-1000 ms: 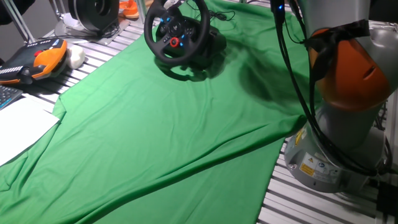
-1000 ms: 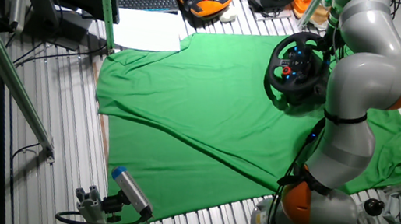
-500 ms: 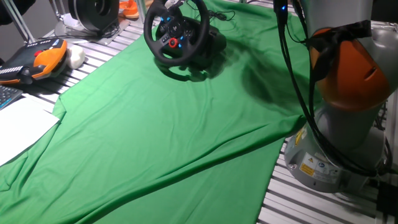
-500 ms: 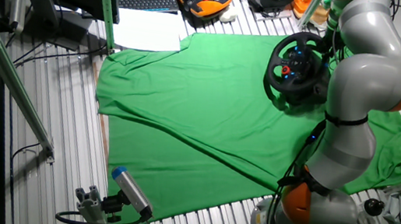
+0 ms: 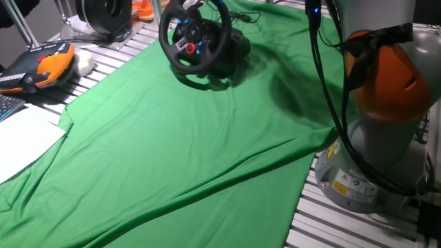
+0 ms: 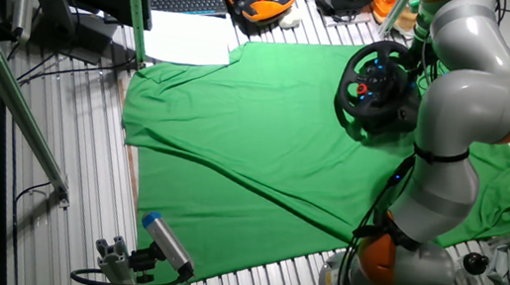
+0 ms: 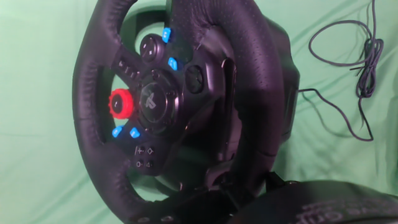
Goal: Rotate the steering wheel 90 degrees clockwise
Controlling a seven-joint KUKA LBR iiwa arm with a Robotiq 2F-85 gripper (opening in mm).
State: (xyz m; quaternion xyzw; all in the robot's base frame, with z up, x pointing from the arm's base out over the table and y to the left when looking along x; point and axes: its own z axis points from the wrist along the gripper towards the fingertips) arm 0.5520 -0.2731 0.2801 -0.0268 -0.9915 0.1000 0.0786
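The steering wheel (image 5: 194,38) is black with a thick rim, and its hub carries a red button and blue buttons. It stands on its black base at the far side of the green cloth (image 5: 207,158). It also shows in the other fixed view (image 6: 373,84). In the hand view the steering wheel (image 7: 155,106) fills the frame, its hub turned on its side with the red button at the left. My gripper (image 5: 195,4) is at the wheel's top rim. In the hand view my gripper (image 7: 249,196) sits shut on the rim at the bottom edge. My arm is beside the wheel in the other fixed view.
A black-and-silver drum-like object (image 5: 103,14) and an orange-black pendant (image 5: 41,65) lie beyond the cloth's left edge, with white paper (image 5: 21,138) nearer. The robot base (image 5: 372,158) stands at the right. A thin cable (image 7: 360,62) loops on the cloth behind the wheel.
The wheel's hub has turned a little, and the red button has shifted slightly left in the fixed view. My gripper stays on the rim.
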